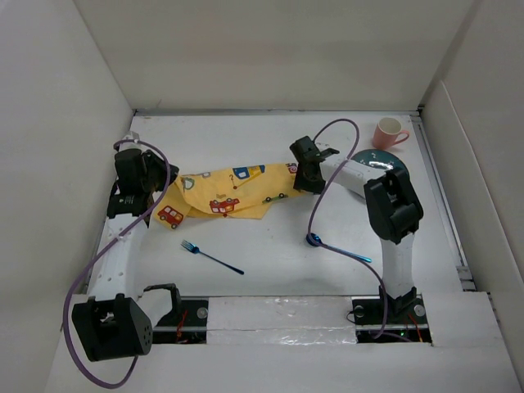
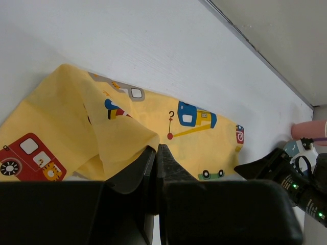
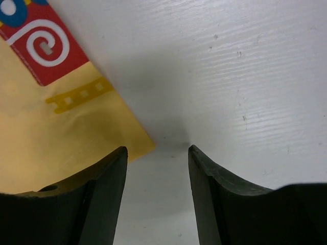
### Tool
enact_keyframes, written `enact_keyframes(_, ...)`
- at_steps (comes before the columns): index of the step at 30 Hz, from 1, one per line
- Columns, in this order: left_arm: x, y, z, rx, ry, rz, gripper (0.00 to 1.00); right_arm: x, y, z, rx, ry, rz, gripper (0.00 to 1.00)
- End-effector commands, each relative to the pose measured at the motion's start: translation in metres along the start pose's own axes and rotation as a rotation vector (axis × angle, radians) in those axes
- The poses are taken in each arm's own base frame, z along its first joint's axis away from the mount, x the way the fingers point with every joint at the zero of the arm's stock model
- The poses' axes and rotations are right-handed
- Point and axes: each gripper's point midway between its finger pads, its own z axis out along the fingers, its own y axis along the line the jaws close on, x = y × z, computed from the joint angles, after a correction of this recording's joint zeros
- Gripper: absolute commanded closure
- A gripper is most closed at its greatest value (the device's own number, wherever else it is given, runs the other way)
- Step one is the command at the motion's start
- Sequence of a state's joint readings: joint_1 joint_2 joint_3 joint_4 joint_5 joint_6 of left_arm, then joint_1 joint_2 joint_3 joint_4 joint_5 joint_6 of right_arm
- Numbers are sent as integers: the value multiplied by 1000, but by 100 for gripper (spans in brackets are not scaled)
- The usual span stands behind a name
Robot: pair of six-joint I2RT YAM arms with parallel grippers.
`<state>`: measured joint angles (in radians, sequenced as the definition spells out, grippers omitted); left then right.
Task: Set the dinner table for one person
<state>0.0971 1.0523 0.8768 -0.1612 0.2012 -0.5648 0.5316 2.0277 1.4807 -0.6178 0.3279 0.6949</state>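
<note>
a: white panels are walling the dinner table (image 1: pixel 278 246), a plain white surface that is filling most of the overhead view. what is lying on it?

b: a yellow placemat (image 1: pixel 229 192) with cartoon vehicles is sitting crumpled left of centre, a blue fork (image 1: pixel 211 257) is lying near the front, a blue spoon (image 1: pixel 337 249) is lying to its right, and a pink cup (image 1: pixel 390 133) is standing beside a dark plate (image 1: pixel 391 160) at the far right.

a: why are both arms sitting at the cloth's two ends?

b: judging from the task, they are working to spread it flat. the left gripper (image 2: pixel 155 153) is pinching a raised fold of cloth, its fingers (image 2: pixel 134 171) pressed together on the fabric. the right gripper (image 3: pixel 157 153) is hovering over the opposite corner, its fingers (image 3: pixel 104 176) standing apart with the cloth's corner just between them, nothing clamped yet.

a: is any writing readable?

b: no brand or words are showing. the print is carrying only a red question mark beside a blue crane truck, and a white spiral on a red square.
</note>
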Motion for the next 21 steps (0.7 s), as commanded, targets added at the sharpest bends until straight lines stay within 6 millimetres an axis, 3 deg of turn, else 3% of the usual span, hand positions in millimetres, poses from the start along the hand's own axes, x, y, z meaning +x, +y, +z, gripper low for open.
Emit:
enact_keyframes(1,-6,-9,2,41,-23,18,100,-13,20,5,-70,-1,-8,44)
enact_keyframes(8,-7,-6,3,25,-27,26,100,10,43,11,-109,74,-57,53)
enact_keyframes(12,-8,-4,3,16,-30,29,100,21,46,17,-128,114,-43,68)
enact_keyframes(16,-8,-1,2,1,-36,34,100,15,41,15,-124,88,-8,86)
enact_keyframes(17,-8,-1,1,0,-38,34,100,8,36,11,-101,54,2,95)
enact_keyframes(21,-12,-5,1,14,-46,33,100,-10,32,-7,-101,-13,21,100)
